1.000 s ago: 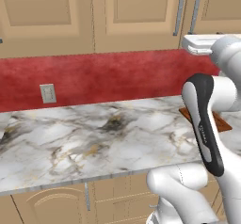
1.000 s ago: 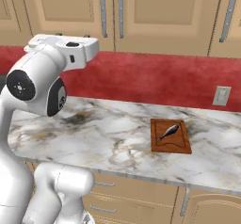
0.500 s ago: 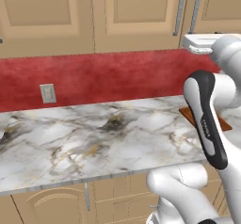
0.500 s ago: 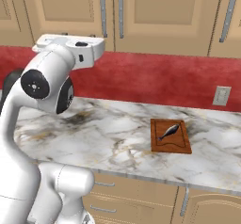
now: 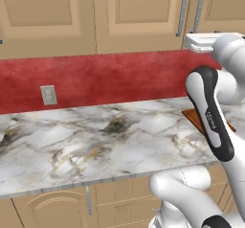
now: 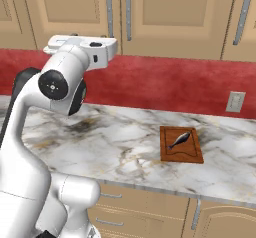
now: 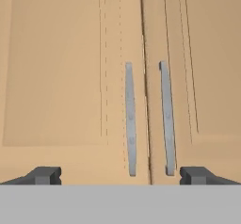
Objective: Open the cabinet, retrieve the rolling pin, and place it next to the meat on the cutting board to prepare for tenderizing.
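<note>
The tan cabinet (image 7: pixel 61 77) has both doors shut, its two silver bar handles (image 7: pixel 130 119) standing side by side along the middle seam. My gripper (image 7: pixel 120 176) is open and faces those handles from a short distance, holding nothing. In the right base view my hand (image 6: pixel 85 49) hovers above the counter, below and left of the cabinet (image 6: pixel 165 7). The cutting board (image 6: pixel 192 154) lies on the counter to the right, with the small meat (image 6: pixel 179 140) on it. A corner of the cutting board (image 5: pixel 194 117) peeks out behind my arm. The rolling pin is out of view.
A marble counter (image 6: pixel 120 152) runs under a red backsplash (image 6: pixel 170 82) with a wall outlet (image 6: pixel 235 102). Another handled wall cabinet door (image 6: pixel 243 12) stands further right. Base cabinets and drawers (image 6: pixel 150 217) sit below the counter edge.
My hand has shifted a little to the right and up toward the cabinet doors, and the elbow has followed. The doors and the board have stayed put.
</note>
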